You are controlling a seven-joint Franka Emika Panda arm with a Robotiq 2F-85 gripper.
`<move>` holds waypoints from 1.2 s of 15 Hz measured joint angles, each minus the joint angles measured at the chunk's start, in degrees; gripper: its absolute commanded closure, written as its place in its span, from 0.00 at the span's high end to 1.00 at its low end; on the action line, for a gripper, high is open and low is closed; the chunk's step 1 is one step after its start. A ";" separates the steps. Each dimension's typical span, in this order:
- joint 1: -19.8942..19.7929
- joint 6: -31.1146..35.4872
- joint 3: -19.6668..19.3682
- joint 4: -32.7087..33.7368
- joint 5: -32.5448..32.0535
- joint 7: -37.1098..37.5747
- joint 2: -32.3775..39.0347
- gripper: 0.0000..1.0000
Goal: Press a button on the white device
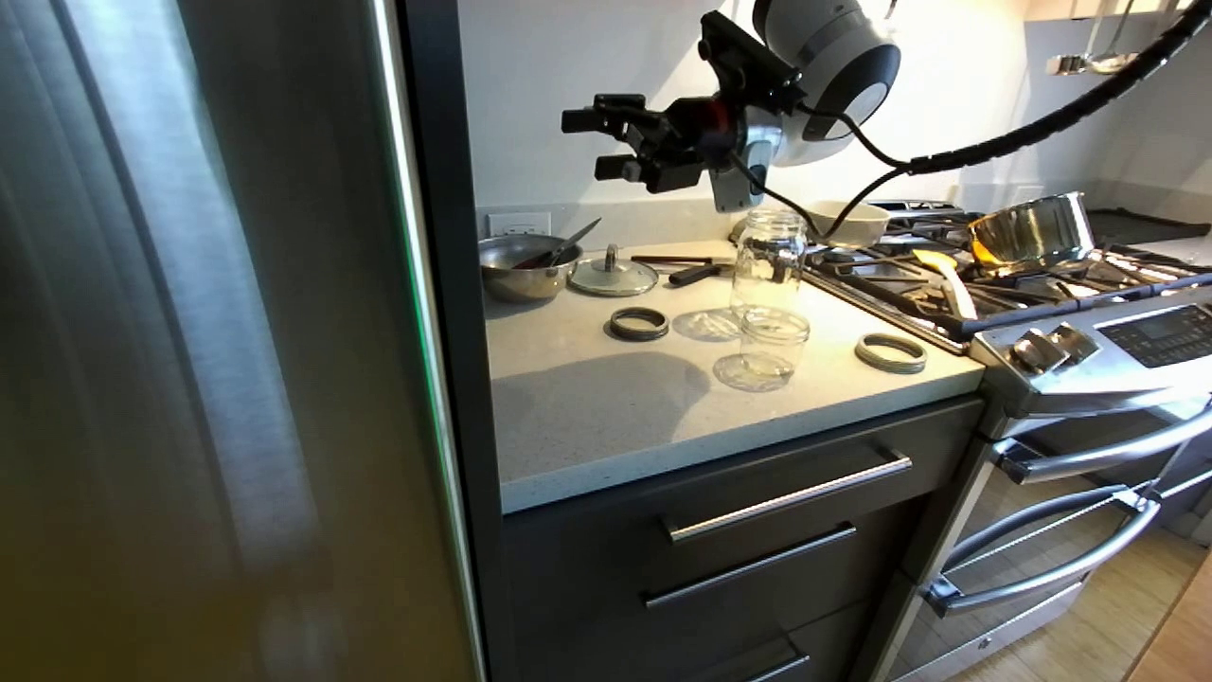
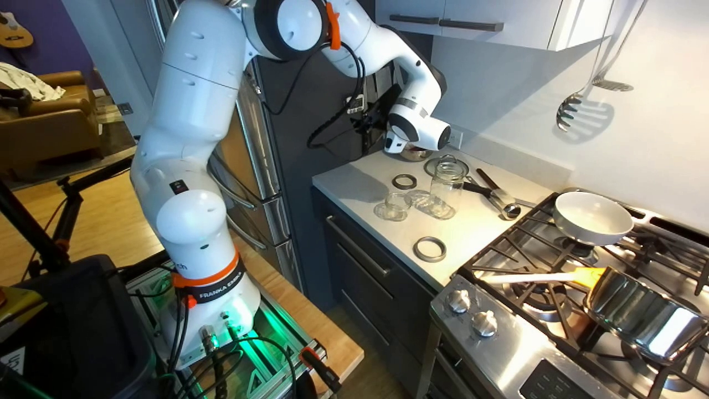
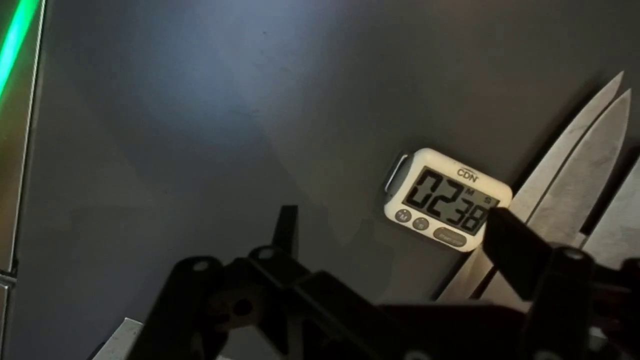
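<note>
Right, I'm holding the gripper (image 1: 595, 144) with its two fingers (image 3: 515, 250) standing well apart; ahead of the gripper, a white timer (image 3: 446, 199) is sitting against a dark panel (image 3: 225, 125); in the wrist view I'm seeing it mostly between the fingertips, closer to the finger on the right of that view, whose tip is covering part of its edge; whether that tip is touching the timer, I'm not managing to tell. The display (image 3: 451, 201) is showing 02 38; under it, a round M button (image 3: 403, 216), a round S button (image 3: 421, 224) and a longer button (image 3: 450, 237) with lettering too blurred for my reading are facing the gripper; knife blades (image 3: 582, 165) are slanting just beyond the timer, partly hiding behind that same finger.

In both exterior views the bench (image 1: 587, 417) is lying lower than the gripper; it's carrying a metal bowl (image 1: 530, 284), a glass lid (image 1: 611, 278) and a metal ring (image 1: 639, 334) below the gripper, and, farther back behind it, a tall jar (image 1: 769, 270), a short jar (image 1: 772, 350) and a second ring (image 1: 890, 366); well behind the gripper, a stove (image 2: 507, 360) is carrying a white bowl (image 2: 590, 219) and a steel pot (image 2: 642, 318).
</note>
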 measured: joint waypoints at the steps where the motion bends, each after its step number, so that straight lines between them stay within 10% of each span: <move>1: 0.04 0.00 0.21 0.78 0.63 1.18 0.71 0.53; 8: 0.40 0.16 1.48 5.33 2.23 7.92 4.87 0.02; 18: 2.06 0.63 2.04 11.85 2.19 11.24 8.93 0.00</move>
